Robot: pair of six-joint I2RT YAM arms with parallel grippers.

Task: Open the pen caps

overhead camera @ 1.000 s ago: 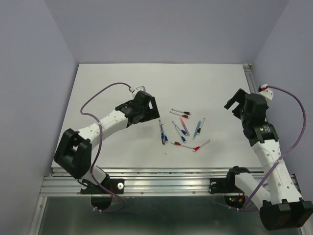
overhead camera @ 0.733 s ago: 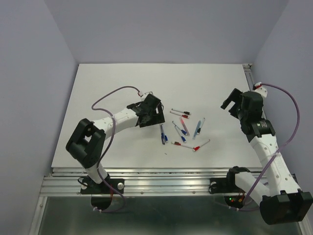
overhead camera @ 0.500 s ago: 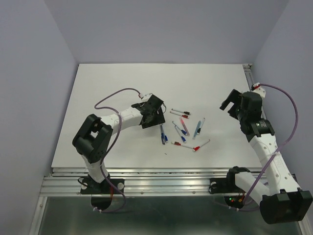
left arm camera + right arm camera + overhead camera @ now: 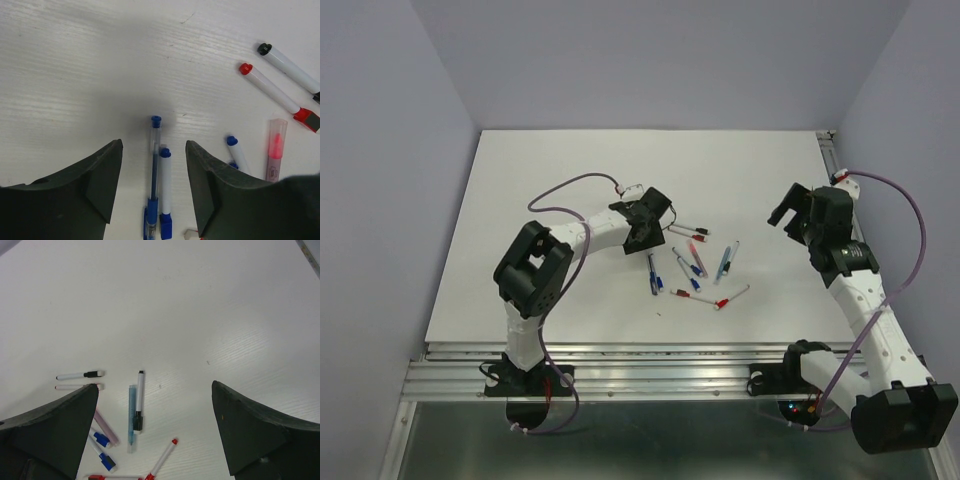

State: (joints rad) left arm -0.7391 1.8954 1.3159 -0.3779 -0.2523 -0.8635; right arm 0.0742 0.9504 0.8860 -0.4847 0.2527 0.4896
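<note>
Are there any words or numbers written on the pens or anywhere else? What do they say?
No words, numbers or signs can be read anywhere.
Up close in the left wrist view, the pens look plain, with no letters on them.
In the top view they are too small to tell.

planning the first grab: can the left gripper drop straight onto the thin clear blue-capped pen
Probably yes: the left gripper is open above the thin clear blue-capped pen with nothing between. The white blue-capped marker right beside it might get pinched too.
</note>
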